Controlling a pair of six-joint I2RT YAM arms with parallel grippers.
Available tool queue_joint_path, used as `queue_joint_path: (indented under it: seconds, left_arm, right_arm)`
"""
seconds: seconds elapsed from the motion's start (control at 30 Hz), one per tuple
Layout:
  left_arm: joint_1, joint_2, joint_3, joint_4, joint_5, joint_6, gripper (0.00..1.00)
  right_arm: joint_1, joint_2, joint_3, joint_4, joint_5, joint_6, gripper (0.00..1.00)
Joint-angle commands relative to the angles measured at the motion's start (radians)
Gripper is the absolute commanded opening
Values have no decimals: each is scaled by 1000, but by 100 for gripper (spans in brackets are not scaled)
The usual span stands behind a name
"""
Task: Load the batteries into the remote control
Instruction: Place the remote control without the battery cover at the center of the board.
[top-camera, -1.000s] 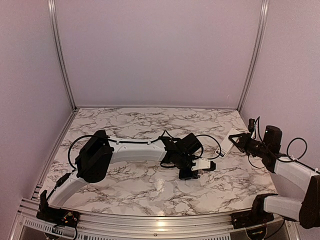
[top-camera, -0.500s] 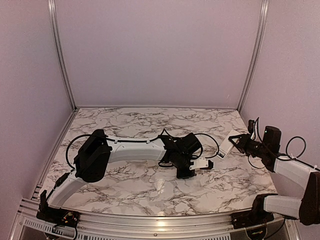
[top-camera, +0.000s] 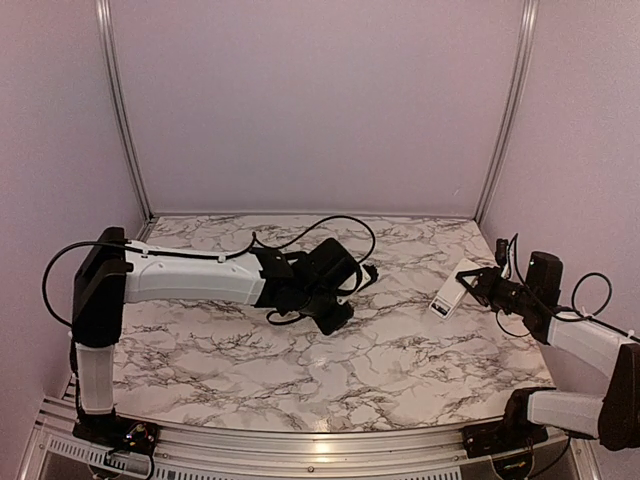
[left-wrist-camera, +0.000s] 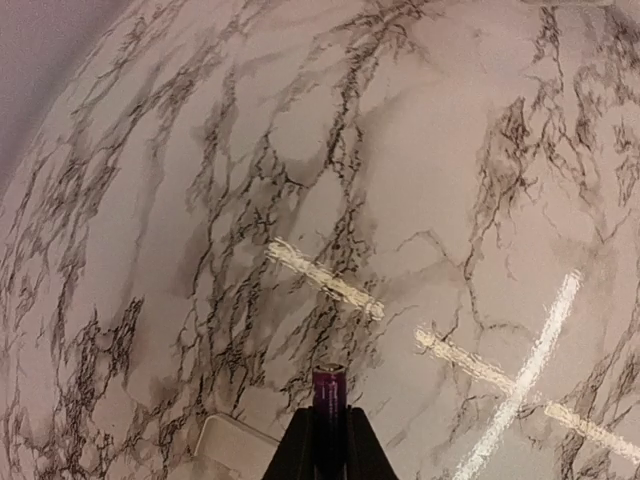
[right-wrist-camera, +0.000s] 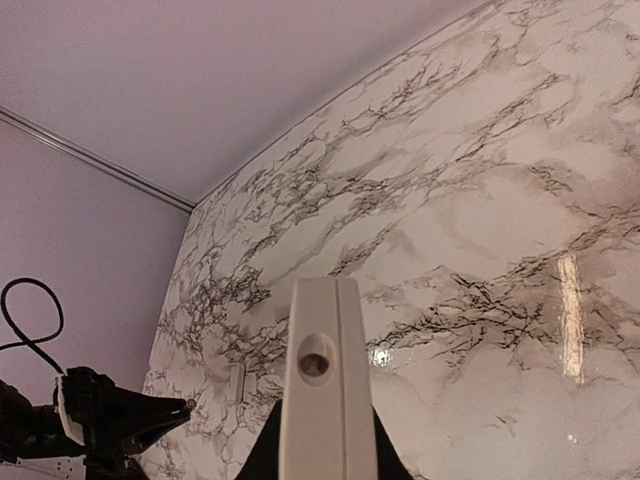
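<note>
We see two robot arms over a marble table (top-camera: 400, 380) w/ pale walls round it.

The left gripper (left-wrist-camera: 328, 418) hangs above the table's middle. Its tips are pressed onto a battery (left-wrist-camera: 328, 385), a thin dark cylinder standing up btwn them. The battery's top end shows; its lower part is hidden by the fingers. From above the battery is too small for us to pick out, and the claw reads only as a black mass. This is the one battery we can make out.

On the table below lies a small white plate (left-wrist-camera: 232, 445). It is cut off by the frame's bottom edge & sits partly behind the fingers.

The right gripper (top-camera: 476, 283), at the table's right side, pinches the remote control (top-camera: 452, 291) by one end. It holds the remote tilted, apparently clear of the table, w/ the free end pointing toward the left arm (top-camera: 190, 275). The two grippers are well apart.

In the top view a small dark patch sits near the remote's lower end, and any marking there is too small for us to read. The right wrist view looks along the remote end-on. We see a round dark opening in its end face, but can't tell what is inside.
</note>
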Motion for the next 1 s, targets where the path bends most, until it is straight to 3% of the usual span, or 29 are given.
queue_joint_path:
  seconds: [0.0, 0.07, 0.13, 0.23, 0.37, 0.63, 0.97]
  left_arm:
    - [7, -182, -104, 156, -456, -542, 0]
    - [12, -224, -142, 83, -590, -756, 0]
    - [25, -256, -176, 3, -616, -969, 0]
    - [36, -280, -222, -108, -559, -1263, 0]
    - [36, -310, -325, -97, -405, -1539, 0]
    - [38, -324, -486, -70, -324, -1866, 0]
    - [40, -294, -589, 75, -230, -2049, 0]
  right_arm:
    - [-10, 3, 40, 44, -36, 14, 0]
    - [-11, 1, 38, 48, -35, 16, 0]
    - [-10, 4, 35, 53, -39, 18, 0]
    - [-10, 10, 31, 62, -45, 20, 0]
    - [-10, 16, 31, 69, -48, 23, 0]
    - [-10, 11, 21, 76, -56, 30, 0]
    - [-11, -9, 20, 64, -57, 29, 0]
